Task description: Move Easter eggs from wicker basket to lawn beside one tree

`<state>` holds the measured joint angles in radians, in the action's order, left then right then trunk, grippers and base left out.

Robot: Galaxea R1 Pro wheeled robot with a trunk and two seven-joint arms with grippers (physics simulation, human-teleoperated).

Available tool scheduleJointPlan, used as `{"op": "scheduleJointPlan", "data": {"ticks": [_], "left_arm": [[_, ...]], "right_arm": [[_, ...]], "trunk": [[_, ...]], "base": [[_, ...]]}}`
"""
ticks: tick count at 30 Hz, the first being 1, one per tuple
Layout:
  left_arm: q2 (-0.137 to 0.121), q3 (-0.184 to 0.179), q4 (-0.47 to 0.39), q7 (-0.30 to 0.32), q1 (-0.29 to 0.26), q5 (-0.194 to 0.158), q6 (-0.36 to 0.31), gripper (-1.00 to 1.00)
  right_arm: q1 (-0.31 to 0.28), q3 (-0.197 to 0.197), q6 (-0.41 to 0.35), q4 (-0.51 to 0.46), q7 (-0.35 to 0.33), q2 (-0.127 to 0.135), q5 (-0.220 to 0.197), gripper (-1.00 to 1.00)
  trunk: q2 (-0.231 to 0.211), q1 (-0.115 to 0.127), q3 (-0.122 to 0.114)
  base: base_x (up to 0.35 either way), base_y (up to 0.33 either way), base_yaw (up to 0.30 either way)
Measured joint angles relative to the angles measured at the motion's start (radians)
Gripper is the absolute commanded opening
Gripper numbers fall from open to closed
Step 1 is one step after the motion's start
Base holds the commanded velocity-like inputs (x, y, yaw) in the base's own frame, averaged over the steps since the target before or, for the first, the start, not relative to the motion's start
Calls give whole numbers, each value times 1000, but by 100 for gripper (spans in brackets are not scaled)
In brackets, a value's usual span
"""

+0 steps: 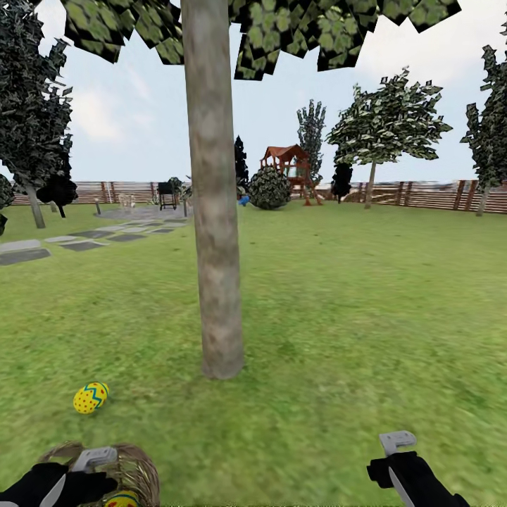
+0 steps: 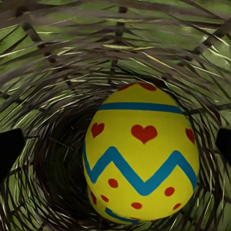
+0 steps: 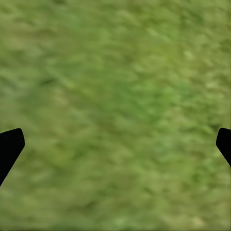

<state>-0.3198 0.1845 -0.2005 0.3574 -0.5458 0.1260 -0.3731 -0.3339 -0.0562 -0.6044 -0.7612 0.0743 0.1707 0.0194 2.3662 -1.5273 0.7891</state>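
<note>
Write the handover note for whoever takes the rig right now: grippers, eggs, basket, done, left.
Left gripper: open, fingers spread, poised over the brown woven wicker basket, holding nothing.
Right gripper: open and empty over the green grass lawn.
Done: one yellow dotted, zigzag-banded Easter egg lies on the grass near the thick grey-brown tree trunk.
Left: a yellow egg with red hearts sits inside the basket, another showing beneath it. Move those beside the same tree.

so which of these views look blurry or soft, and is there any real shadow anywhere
Head view: fairly sharp, flat even light, no cast shadow under the grey-brown tree trunk or the yellow patterned egg on the grass. Left wrist view: crisp yellow egg, brown wicker basket weave streaked. Right wrist view: green lawn smeared, no detail.
</note>
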Motion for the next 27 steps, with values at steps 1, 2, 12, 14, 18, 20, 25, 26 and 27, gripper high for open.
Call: {"op": "scheduleJointPlan", "data": {"ticks": [1,2,12,14,18,20,25,26,27], "left_arm": [[0,0,0,0,0,0,0,100],[0,0,0,0,0,0,0,100],[15,-1,0,1,0,2,0,100],[21,-1,0,-1,0,3,0,100],[28,-2,0,-1,0,2,1,100],[29,-1,0,-1,0,2,1,100],[28,-1,0,-1,0,1,1,100],[27,-1,0,-1,0,1,1,100],[26,-1,0,-1,0,1,0,100]], "right_arm": [[0,0,0,0,0,0,0,100],[0,0,0,0,0,0,0,100],[0,0,0,0,0,0,-1,100],[0,0,-1,0,0,0,-1,100],[0,0,0,0,0,0,-1,100],[0,0,0,0,0,0,-1,100],[0,0,0,0,0,0,0,100],[0,0,0,0,0,0,0,100],[0,0,0,0,0,-1,0,100]], "trunk": [[7,-4,3],[14,-8,6],[84,-46,38],[98,-54,44],[126,-69,56],[133,-73,63],[135,-76,83],[135,-76,87],[135,-77,90]], "base": [[0,0,0],[0,0,0],[-50,-61,0],[-110,-233,0],[-30,-90,0],[-7,-20,0],[-1,-4,0],[0,0,0],[0,0,0]]}}
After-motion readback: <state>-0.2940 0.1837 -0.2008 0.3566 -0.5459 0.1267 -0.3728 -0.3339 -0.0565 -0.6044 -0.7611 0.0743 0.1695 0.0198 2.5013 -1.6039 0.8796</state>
